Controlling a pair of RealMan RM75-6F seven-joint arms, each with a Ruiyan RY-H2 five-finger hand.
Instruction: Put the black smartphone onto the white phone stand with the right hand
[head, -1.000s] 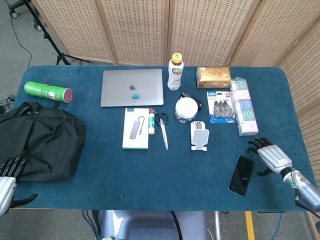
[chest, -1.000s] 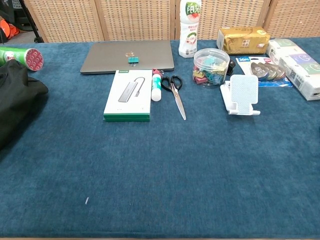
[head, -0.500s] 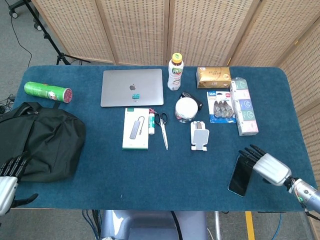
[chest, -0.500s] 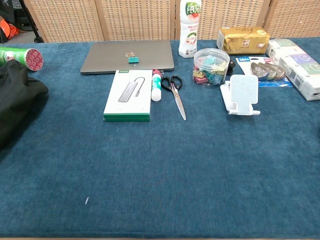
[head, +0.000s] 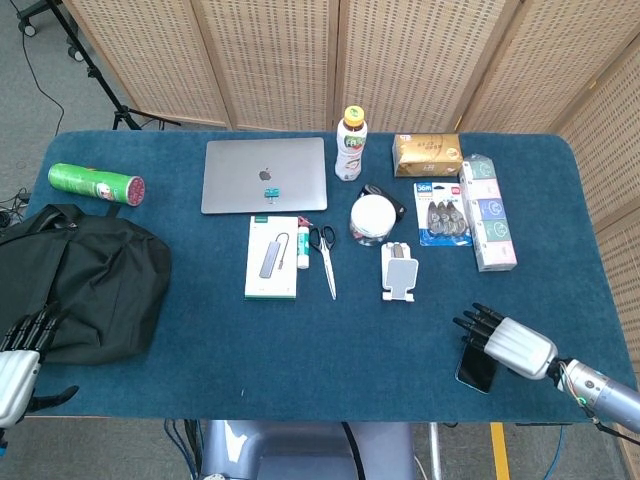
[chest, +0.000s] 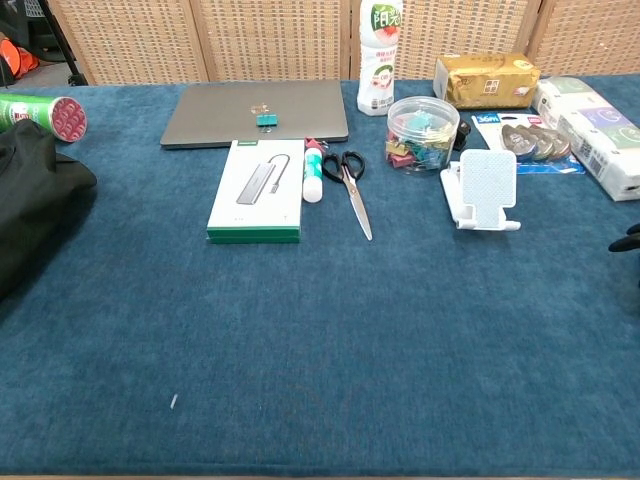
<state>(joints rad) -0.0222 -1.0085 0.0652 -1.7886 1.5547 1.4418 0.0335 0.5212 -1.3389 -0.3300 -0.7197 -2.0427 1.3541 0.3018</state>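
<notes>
In the head view, my right hand (head: 508, 341) has slid leftward over the black smartphone (head: 474, 370), which lies flat near the worktop's (head: 200, 330) front right edge; a second ago the hand sat beside it. Fingers are extended and apart, holding nothing, covering about the far half of the phone. The white phone stand (head: 398, 272) waits well apart, toward the middle. My left hand (head: 18, 360) idles open by the black bag (head: 85, 280).

In the chest view, dark fingertips (chest: 627, 238) now peek in at the right edge, just in front of the tissue packs. I judge the grasp is about to begin.
</notes>
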